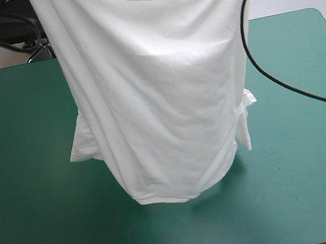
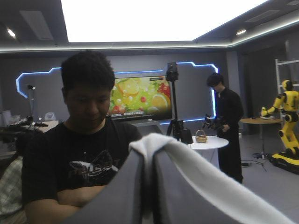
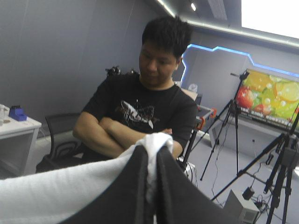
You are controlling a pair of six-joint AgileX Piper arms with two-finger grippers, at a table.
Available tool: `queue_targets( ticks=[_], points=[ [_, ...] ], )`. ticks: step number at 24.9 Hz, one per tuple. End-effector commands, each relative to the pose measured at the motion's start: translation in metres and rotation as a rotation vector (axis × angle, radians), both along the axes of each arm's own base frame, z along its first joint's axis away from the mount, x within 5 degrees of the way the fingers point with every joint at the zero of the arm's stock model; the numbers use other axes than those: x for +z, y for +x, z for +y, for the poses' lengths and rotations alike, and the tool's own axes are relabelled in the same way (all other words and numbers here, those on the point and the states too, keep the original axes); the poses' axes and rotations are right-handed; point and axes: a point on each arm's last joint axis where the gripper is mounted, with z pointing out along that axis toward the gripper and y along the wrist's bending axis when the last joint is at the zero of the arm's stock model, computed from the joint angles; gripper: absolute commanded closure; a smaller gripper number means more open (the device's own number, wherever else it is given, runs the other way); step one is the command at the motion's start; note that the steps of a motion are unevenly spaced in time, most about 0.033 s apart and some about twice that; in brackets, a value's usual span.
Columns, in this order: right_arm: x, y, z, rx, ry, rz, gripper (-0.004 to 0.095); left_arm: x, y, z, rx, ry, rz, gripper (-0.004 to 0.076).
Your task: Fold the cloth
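The table (image 1: 306, 154) with its teal-green cover fills the high view, and the only thing over it is the T-shirt (image 1: 157, 85). The shirt is lifted and hangs as 1 long white curtain from above the far edge down to the middle of the table. It blocks the centre of the cover and a wide stretch of the far edge behind it. An open, curved edge of the shirt gapes at the very top, and the cloth narrows toward its lowest edge. That edge sits at or just above the cover over a faint shadow; I cannot tell whether it touches.

Low on the hanging cloth, 2 sleeves stick out, 1 toward the table's left side (image 1: 82, 145) and 1 toward its right (image 1: 245, 122).

In the left wrist view, the left gripper (image 2: 148, 154) has its 2 black fingers pressed almost together in 1 arch. A fold of the T-shirt (image 2: 201, 177) is pinched between them, spilling over the tips and down 1 side, so the tips are hidden. The right gripper (image 3: 150, 151) is the same: its fingers are nearly closed on a white fold (image 3: 56, 186) that caps them and trails off to 1 side.
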Motion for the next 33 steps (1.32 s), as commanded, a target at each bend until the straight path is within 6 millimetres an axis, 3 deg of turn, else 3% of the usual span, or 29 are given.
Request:
queue_targets(
  ticks=[1,6,10,12,18,22,26,29,33],
  points=[
    [0.007,0.020,0.000,-0.055,0.060,-0.127,0.0925,0.011,0.010,0.016,0.032,-0.092,-0.130,0.0740],
    [0.001,0.068,0.004,-0.155,0.091,-0.289,0.0925,0.002,0.064,0.030,0.007,-0.184,-0.275,0.0735],
    [0.001,0.081,0.007,-0.154,0.095,-0.301,0.0925,-0.006,0.083,0.031,0.008,-0.194,-0.272,0.0736],
    [-0.003,0.086,0.009,-0.144,0.088,-0.268,0.0925,-0.013,0.093,0.029,0.020,-0.186,-0.223,0.0736],
    [-0.059,0.131,0.026,-0.076,0.029,0.111,0.0925,-0.066,0.138,0.025,0.129,-0.111,0.191,0.0736],
    [-0.108,0.151,0.033,-0.057,-0.047,0.366,0.0925,-0.100,0.142,0.025,0.150,-0.065,0.345,0.0736],
    [-0.161,0.162,0.039,-0.030,-0.073,0.596,0.0925,-0.155,0.132,0.023,0.152,-0.017,0.576,0.0736],
    [-0.197,0.158,0.042,0.008,-0.087,0.748,0.0925,-0.207,0.118,0.022,0.155,0.038,0.764,0.0738],
    [-0.236,0.136,0.041,0.051,-0.148,0.927,0.0925,-0.262,0.088,0.023,0.158,0.111,0.971,0.0738]
  ],
)
